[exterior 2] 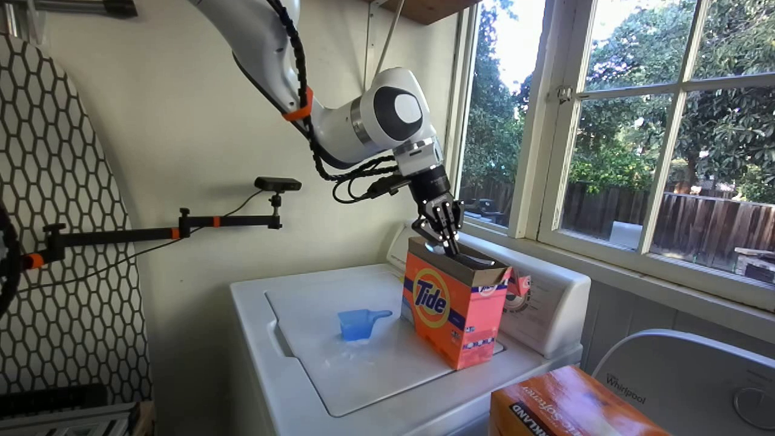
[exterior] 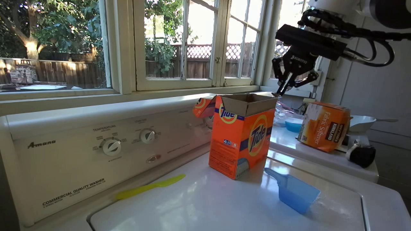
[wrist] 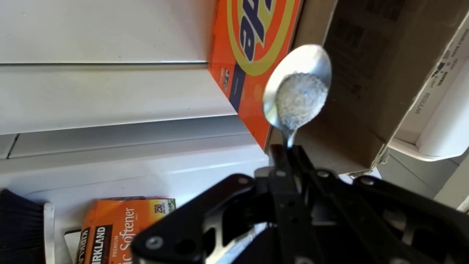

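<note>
My gripper point(exterior: 281, 91) is shut on a metal spoon point(wrist: 311, 58), with its neck between the fingertips point(wrist: 289, 148). The spoon's bowl holds a small heap of whitish powder point(wrist: 302, 97) with blue specks. An orange Tide box point(exterior: 253, 138) stands upright on the washer, its top open and a flap folded out. The gripper also shows in an exterior view point(exterior 2: 451, 248) at the open top of the box point(exterior 2: 451, 321). In the wrist view, the spoon's bowl overlaps the rim of the box point(wrist: 253, 91). A blue scoop point(exterior: 297, 195) sits on the lid beside the box.
White powder is spilled by the scoop. A yellow-green utensil point(exterior: 151, 187) lies near the washer's control panel point(exterior: 80, 154). An orange Kirkland box point(exterior: 324, 126), a black brush point(exterior: 362, 155) and a blue bowl point(exterior: 292, 125) stand on the neighbouring machine. Windows line the back.
</note>
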{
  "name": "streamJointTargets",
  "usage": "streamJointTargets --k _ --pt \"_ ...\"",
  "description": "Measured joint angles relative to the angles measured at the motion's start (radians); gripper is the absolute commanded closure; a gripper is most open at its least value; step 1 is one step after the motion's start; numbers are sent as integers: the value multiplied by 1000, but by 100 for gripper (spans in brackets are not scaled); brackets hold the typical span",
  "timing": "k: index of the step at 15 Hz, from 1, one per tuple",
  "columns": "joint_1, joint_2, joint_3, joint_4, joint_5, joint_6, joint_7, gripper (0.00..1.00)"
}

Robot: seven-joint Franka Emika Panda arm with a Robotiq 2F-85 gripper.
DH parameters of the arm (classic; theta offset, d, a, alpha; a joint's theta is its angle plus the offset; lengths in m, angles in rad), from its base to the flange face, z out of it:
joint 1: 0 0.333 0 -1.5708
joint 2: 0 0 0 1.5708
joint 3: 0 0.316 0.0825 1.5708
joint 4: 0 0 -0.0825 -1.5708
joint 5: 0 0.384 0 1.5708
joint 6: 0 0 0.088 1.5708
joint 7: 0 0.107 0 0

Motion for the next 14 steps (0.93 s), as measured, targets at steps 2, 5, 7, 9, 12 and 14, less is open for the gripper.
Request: streamJointTargets --k 2,5,7,9,12,14 --pt "1 23 0 36 0 -22 -5 98" --pt "6 60 -1 94 0 -57 -14 98" --pt "11 86 -3 130 0 -79 -17 98" --pt "19 112 -7 166 0 -96 -17 98" --pt "37 152 -17 217 -5 -121 -17 98" --pt "51 175 -27 248 -19 -132 -14 98"
